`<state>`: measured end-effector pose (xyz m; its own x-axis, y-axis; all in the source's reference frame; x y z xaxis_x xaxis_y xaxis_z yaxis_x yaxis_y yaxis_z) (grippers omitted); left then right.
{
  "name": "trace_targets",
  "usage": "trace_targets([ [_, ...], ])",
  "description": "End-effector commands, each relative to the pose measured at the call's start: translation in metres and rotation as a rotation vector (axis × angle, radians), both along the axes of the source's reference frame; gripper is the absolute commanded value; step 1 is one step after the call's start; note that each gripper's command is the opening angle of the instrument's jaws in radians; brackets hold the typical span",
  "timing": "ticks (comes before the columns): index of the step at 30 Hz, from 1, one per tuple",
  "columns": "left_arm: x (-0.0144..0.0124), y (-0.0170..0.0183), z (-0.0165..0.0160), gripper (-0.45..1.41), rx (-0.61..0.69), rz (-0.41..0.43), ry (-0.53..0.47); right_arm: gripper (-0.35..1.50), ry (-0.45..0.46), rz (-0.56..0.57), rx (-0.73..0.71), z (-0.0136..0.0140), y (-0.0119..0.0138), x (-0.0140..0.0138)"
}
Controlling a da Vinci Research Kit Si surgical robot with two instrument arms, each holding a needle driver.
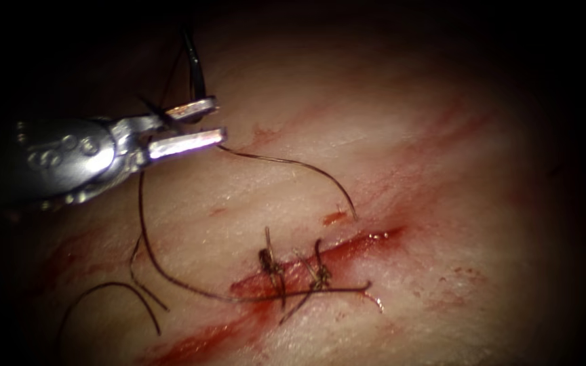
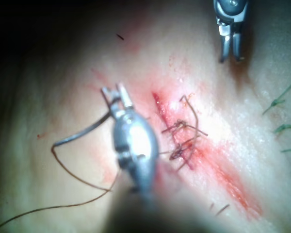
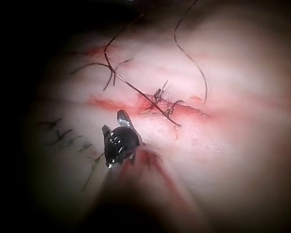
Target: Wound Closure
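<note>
Left hand (image 1: 201, 123) grips needle (image 1: 194, 64) left of the cut (image 1: 320, 261)

Endoscope overhead-front; wrist views close along shafts; all share cut (image 1: 320, 261).

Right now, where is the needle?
The needle is held in the left tool, clear of the tissue, up and left of the cut in the endoscope view.

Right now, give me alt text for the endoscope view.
The left end effector, left of the cut, grips the curved needle clear of the tissue. Thread runs from it to the cut, where two knotted stitches sit amid red fluid.
</note>
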<state>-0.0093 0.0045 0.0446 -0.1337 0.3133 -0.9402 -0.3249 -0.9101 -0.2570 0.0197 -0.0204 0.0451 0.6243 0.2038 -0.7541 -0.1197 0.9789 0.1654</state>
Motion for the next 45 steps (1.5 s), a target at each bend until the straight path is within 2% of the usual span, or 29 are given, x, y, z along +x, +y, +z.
trace_targets([
  [1, -0.0005, -0.0002, 0.0007, -0.45, 0.001, 0.001, -0.001, 1.28, -0.013, 0.038, -0.013, 0.0022, 0.0006, -0.0004],
  [4, -0.0005, -0.0002, 0.0007, -0.45, 0.001, 0.0, -0.001, 1.46, -0.018, 0.096, -0.032, 0.0042, 0.0021, -0.001],
  [12, -0.0005, -0.0002, 0.0007, -0.45, 0.0, 0.0, 0.0, 1.48, 0.006, 0.102, -0.03, 0.0105, 0.0046, -0.0007],
  [15, -0.0004, -0.0003, 0.0007, -0.45, 0.0, 0.001, -0.001, 1.48, 0.017, 0.083, -0.03, 0.013, 0.0046, -0.0006],
  [19, -0.0005, -0.0002, 0.0007, -0.45, 0.0, 0.001, -0.001, 1.48, -0.012, 0.047, -0.024, 0.0159, 0.004, -0.0003],
  [24, -0.0005, -0.0002, 0.0007, -0.45, 0.0, 0.001, -0.001, 1.4, -0.004, 0.006, -0.006, 0.0173, 0.0034, -0.0001],
  [27, -0.0005, -0.0002, 0.0007, -0.45, 0.0, 0.001, -0.001, 1.01, -0.01, -0.033, 0.023, 0.017, 0.0032, 0.0],
  [29, -0.0005, -0.0002, 0.0007, -0.45, 0.0, 0.001, -0.001, 0.05, -0.014, -0.085, 0.018, 0.0167, 0.0031, 0.0],
  [30, -0.0005, -0.0002, 0.0007, -0.45, 0.0, 0.001, -0.001, -0.35, -0.006, -0.119, 0.036, 0.0166, 0.003, 0.0],
  [35, -0.0005, -0.0002, 0.0007, -0.45, 0.0, 0.001, -0.001, -0.35, -0.076, -0.222, 0.078, 0.0164, 0.0027, -0.0007],
  [45, -0.0005, -0.0002, 0.0007, -0.45, 0.001, 0.0, 0.0, -0.35, -0.079, -0.207, 0.11, 0.0156, 0.0021, -0.0012],
])
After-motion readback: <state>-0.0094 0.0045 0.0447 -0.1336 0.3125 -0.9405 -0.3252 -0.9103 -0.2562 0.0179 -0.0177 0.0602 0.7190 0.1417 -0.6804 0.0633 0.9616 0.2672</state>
